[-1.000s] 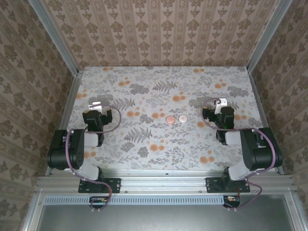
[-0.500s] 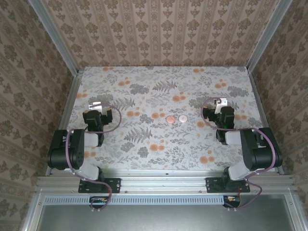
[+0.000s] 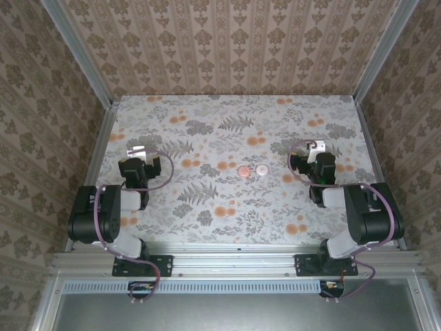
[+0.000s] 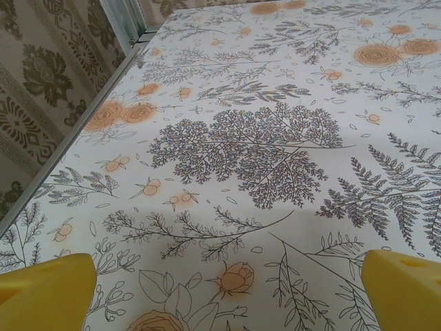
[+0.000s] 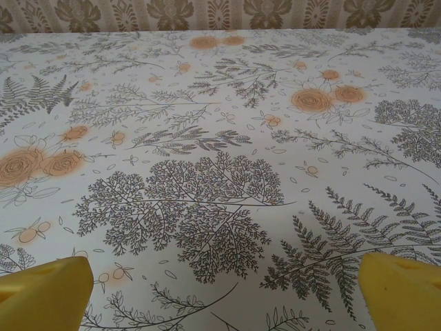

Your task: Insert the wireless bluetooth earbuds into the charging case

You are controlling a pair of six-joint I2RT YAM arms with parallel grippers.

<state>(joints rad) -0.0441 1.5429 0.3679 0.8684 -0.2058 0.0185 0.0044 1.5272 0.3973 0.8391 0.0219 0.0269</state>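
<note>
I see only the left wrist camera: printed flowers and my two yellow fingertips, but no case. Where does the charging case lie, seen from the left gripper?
Observer: In the top view the charging case lies near the middle of the table, to the right of the left gripper and well apart from it.
Operator: Is anything next to the case?
Observer: A paler round piece lies close on its right. I cannot tell whether they touch, or what it is.
Operator: What does the right gripper do?
Observer: The right gripper is on the other side of the case, open and holding nothing.
</note>
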